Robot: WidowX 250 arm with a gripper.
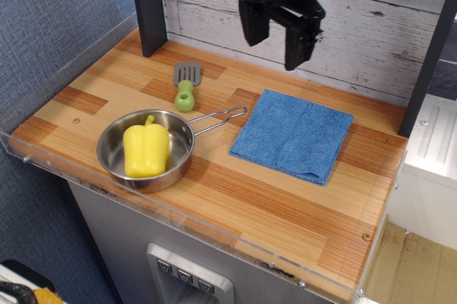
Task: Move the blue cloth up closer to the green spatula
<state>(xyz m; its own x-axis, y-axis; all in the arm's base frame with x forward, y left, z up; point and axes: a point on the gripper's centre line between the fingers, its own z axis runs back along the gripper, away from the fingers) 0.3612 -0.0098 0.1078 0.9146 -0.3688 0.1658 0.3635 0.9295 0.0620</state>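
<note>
The blue cloth (293,135) lies flat and spread out on the wooden counter, right of centre. Its left corner is near the tip of the pan handle. The green spatula (186,85) lies to its upper left, grey slotted head pointing to the back and green handle toward the pan. My black gripper (275,38) hangs open and empty in the air above the back of the counter. It is above and behind the cloth's far edge, touching nothing.
A steel pan (146,150) with a yellow pepper (146,148) in it stands front left, its handle pointing at the cloth. A dark post (148,6) stands back left and another (428,54) at the right. A clear rim (178,222) edges the front.
</note>
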